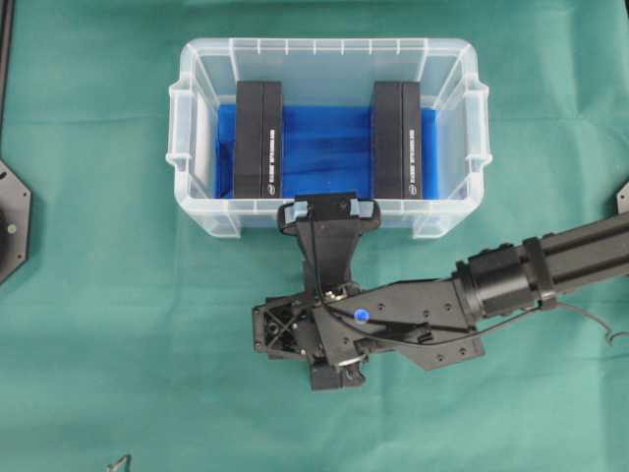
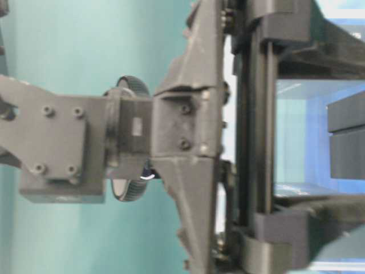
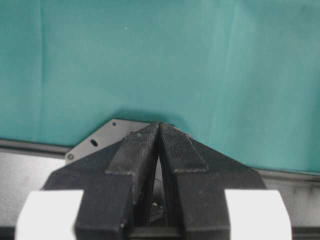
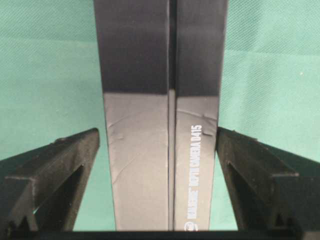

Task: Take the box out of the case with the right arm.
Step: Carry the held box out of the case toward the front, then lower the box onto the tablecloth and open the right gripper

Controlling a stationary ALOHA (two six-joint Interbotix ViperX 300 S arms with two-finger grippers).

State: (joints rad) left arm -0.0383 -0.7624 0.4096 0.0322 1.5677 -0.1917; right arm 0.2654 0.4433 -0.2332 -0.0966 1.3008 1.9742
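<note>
The clear case (image 1: 324, 47) with a blue cloth in its bottom stands at the back of the table. Two black boxes lie in it, one left (image 1: 257, 138) and one right (image 1: 396, 138). In the right wrist view another black box (image 4: 160, 165) with white lettering lies on the green cloth between the jaws. My right gripper (image 4: 157, 131) is open around it, with a small gap at the left finger and the right finger close beside it. Overhead, this gripper (image 1: 332, 208) is over the table in front of the case and hides that box. My left gripper (image 3: 159, 125) is shut and empty.
A green cloth (image 1: 118, 344) covers the table. A black arm base (image 1: 10, 221) sits at the left edge and another mount (image 1: 622, 197) at the right edge. The right arm (image 1: 550, 265) reaches in from the right. A grey plate (image 3: 95, 142) lies under the left gripper.
</note>
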